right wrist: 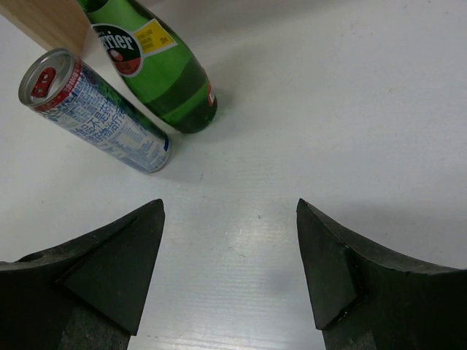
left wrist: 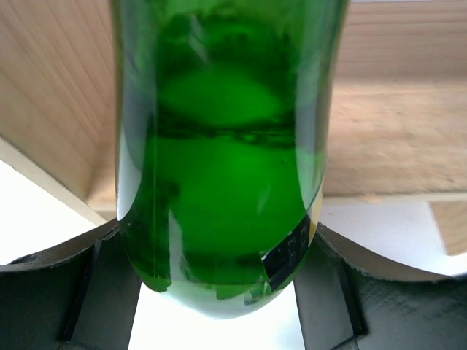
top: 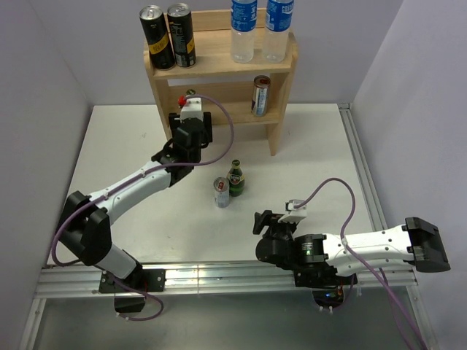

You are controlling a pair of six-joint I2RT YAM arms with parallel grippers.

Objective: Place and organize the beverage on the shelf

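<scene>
Two drinks are standing upright on the table (top: 306,160), a green glass bottle (top: 235,177) and a slim can (top: 221,192) just beside it, while a third one is being delivered. The left gripper (top: 191,111) is clamping a second green bottle (left wrist: 219,168) by its lower body. It is holding this bottle upright at the left end of the shelf (top: 219,65), level with the middle tier. In the left wrist view the side panel is showing just to the left of the glass and the tier board is running off behind it to the right. The slot is therefore lying straight ahead of the fingers, and the bottle's long axis is pointing up and down, as it should for standing. I cannot tell whether its base is resting on the board yet.

The top tier is carrying two black cans (top: 168,35) on the left and two water bottles (top: 255,29) on the right. One more can (top: 260,95) is sitting at the right end of the middle tier, well apart from the held bottle.

The right gripper (right wrist: 230,226) is hanging spread wide with nothing between its fingers, low over the table. The two loose drinks are lying ahead of it and off to its left. Being free and nearer to them, that arm is looking like the better one to fetch them.
</scene>
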